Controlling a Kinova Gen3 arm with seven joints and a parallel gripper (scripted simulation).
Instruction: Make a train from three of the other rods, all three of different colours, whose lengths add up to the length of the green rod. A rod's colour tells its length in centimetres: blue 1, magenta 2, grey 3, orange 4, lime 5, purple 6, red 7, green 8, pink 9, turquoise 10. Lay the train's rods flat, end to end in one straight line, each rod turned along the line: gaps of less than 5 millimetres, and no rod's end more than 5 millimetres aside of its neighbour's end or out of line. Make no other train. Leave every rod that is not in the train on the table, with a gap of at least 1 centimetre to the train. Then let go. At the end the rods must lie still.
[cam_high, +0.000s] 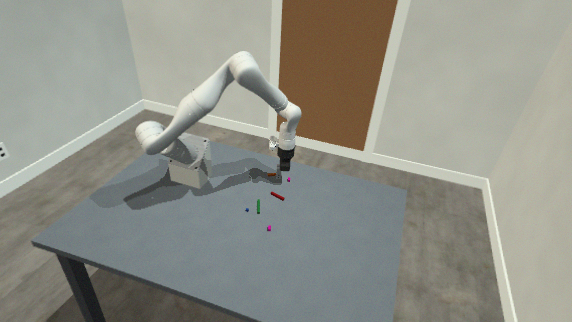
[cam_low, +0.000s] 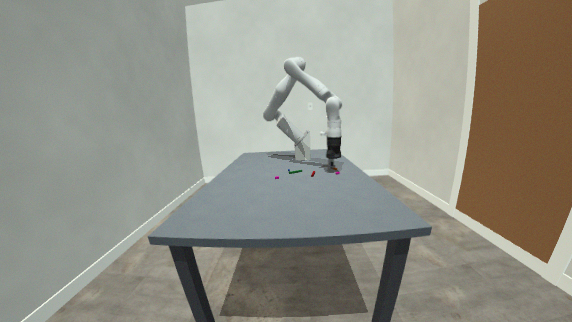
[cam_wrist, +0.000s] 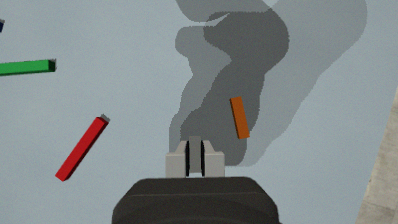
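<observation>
My gripper is shut on a small grey rod, which shows as a grey piece between the fingertips in the wrist view. In the top view the gripper hangs low over the far part of the table. An orange rod lies flat just right of and beyond the fingers, also in the wrist view. A red rod lies tilted to the left, also in the wrist view. The green rod lies at the far left, also in the wrist view.
A blue rod lies beside the green rod. One magenta rod lies right of the gripper, another nearer the table's middle. The arm's base block stands at the far left. The table's edge shows at the right of the wrist view.
</observation>
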